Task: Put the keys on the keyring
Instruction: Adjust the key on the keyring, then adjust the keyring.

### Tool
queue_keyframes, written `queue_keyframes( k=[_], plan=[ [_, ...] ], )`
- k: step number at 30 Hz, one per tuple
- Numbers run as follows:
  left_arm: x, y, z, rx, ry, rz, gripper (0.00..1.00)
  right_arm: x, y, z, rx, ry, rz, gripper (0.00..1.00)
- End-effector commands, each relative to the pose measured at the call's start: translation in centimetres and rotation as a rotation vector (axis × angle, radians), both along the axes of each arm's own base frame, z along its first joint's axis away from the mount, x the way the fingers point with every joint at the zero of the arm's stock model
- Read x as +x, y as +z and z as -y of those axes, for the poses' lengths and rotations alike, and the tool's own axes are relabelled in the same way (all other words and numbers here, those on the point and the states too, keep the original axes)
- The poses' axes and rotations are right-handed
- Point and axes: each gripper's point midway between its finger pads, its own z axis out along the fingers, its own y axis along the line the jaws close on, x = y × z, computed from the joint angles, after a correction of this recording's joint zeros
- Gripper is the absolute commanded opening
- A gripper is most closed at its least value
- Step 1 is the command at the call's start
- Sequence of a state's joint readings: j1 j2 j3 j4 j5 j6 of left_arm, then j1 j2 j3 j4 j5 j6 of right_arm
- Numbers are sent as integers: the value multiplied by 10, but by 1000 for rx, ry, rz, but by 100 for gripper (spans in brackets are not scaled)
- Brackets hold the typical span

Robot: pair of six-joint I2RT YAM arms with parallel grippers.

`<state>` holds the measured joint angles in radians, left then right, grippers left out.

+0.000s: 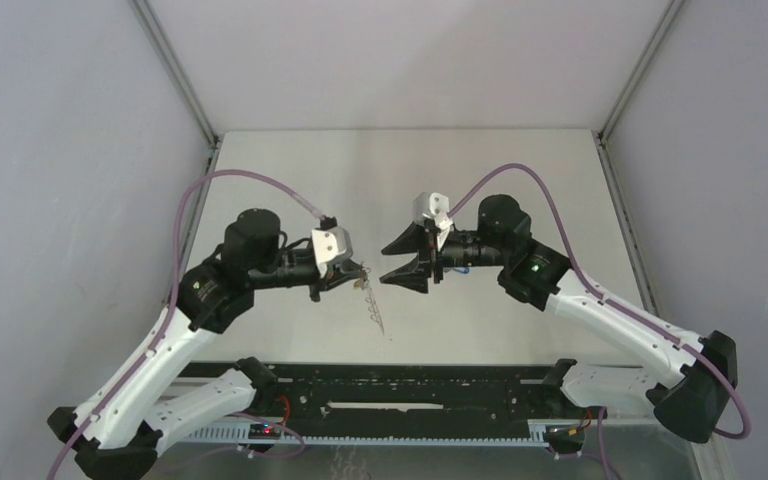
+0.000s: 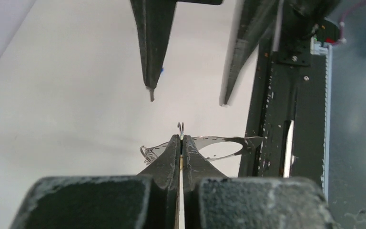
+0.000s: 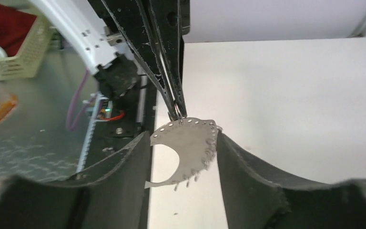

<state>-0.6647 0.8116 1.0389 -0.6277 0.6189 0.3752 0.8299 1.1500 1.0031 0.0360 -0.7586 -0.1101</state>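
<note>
While the left gripper (image 2: 181, 140) pinches the keyring (image 3: 190, 143), the right gripper (image 1: 385, 263) hangs near it, jaws spread; no key looks threaded yet.

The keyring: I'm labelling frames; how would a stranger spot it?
Over the middle of the table, the shut left tool dangles the keyring before the open right tool. Among black tools, it alone is a grey crescent edged with holes and small loops.

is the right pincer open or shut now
Open: the fingers of the right pincer stand apart, just short of the keyring, which hangs from the shut left pincer.
</note>
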Motion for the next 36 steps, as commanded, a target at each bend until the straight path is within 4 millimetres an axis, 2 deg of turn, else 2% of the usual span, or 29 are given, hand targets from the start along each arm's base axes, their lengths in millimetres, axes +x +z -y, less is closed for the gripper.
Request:
queue_keyframes(
  k=[1, 3, 5, 9, 12, 15, 17, 19, 20, 24, 31, 36],
  plan=[
    [28, 31, -7, -37, 209, -39, 0, 26, 21, 6, 33, -182, 38, 73],
    [39, 38, -9, -75, 281, -51, 0, 25, 15, 1, 24, -222, 55, 84],
    [44, 43, -9, -117, 324, -56, 0, 22, 7, -8, 1, -248, 70, 86],
    [46, 52, -9, -160, 348, -57, 0, 34, -6, -18, -28, -336, 64, 83],
    [46, 56, -9, -172, 344, -51, 0, 41, -14, -20, -47, -361, 66, 75],
    [45, 58, -11, -175, 344, -42, 0, 45, -21, -20, -71, -376, 69, 59],
    [44, 58, -11, -176, 343, -43, 0, 48, -25, -19, -88, -392, 80, 37],
    [44, 57, -11, -178, 343, -47, 0, 52, -29, -18, -106, -413, 97, 6],
    [45, 56, -11, -177, 345, -49, 0, 54, -29, -17, -112, -427, 113, 0],
    [50, 46, -14, -160, 375, -65, 0, 61, -20, -9, -117, -504, 197, 0],
    [57, 11, -13, -88, 382, -173, 0, 60, -2, -3, -78, -526, 239, 0],
    [58, 8, -6, -78, 341, -187, 0, 54, -6, -10, -79, -493, 228, 0]
  ],
)
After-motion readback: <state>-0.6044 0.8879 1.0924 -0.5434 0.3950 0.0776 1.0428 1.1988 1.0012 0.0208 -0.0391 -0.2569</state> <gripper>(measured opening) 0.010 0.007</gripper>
